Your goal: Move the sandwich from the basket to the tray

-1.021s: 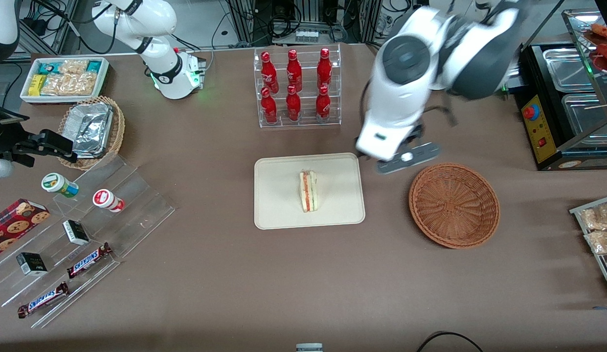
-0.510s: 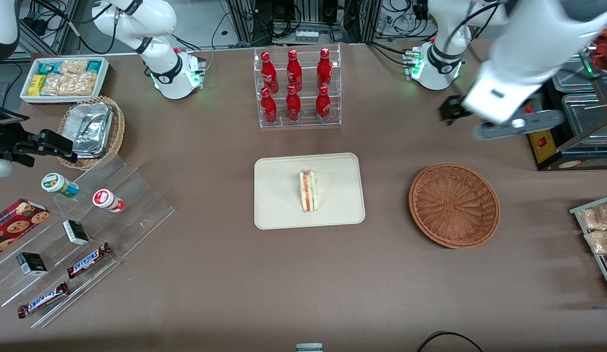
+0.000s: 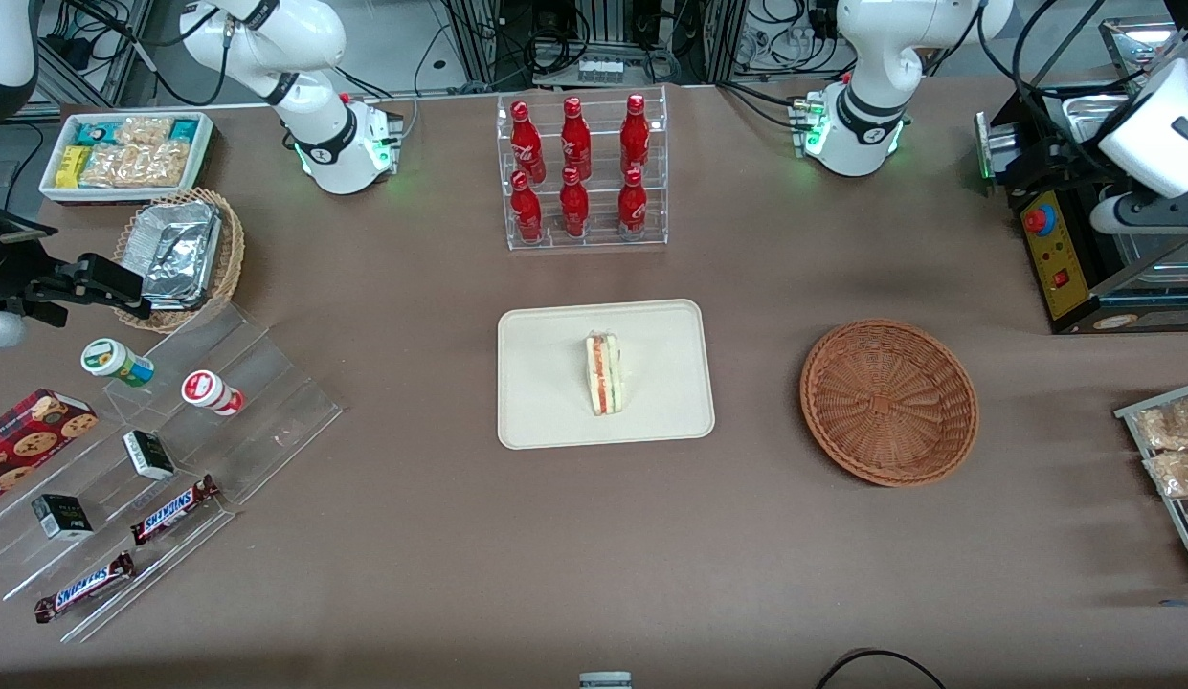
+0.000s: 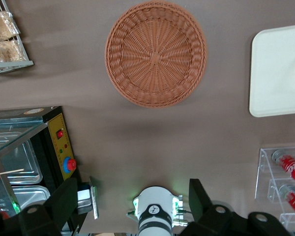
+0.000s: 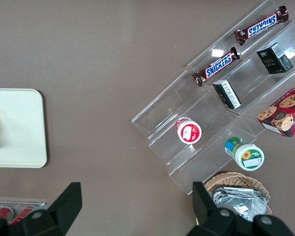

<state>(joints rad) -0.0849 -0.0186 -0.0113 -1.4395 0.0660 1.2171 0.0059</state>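
The sandwich [image 3: 605, 373] lies on its side near the middle of the cream tray [image 3: 546, 411], with its red and green filling showing. The reddish-brown wicker basket [image 3: 888, 402] sits empty beside the tray, toward the working arm's end of the table. My left gripper [image 4: 133, 186] is open and empty, its dark fingers [image 4: 69, 199] wide apart. It is raised high at the working arm's end, over the black warmer [image 3: 1063, 249], well away from basket and tray. The left wrist view shows the empty basket [image 4: 156, 53] and the tray's edge [image 4: 275, 73].
A clear rack of red bottles [image 3: 582, 172] stands farther from the camera than the tray. A wire rack of snack packets [image 3: 1168, 450] is at the working arm's end. Acrylic steps with snacks [image 3: 172, 459], a foil-lined basket [image 3: 177, 254] and a white bin [image 3: 124, 153] are toward the parked arm's end.
My left arm has swung from beside the tray and basket out to the working arm's end of the table. The sandwich has stayed still on the tray.
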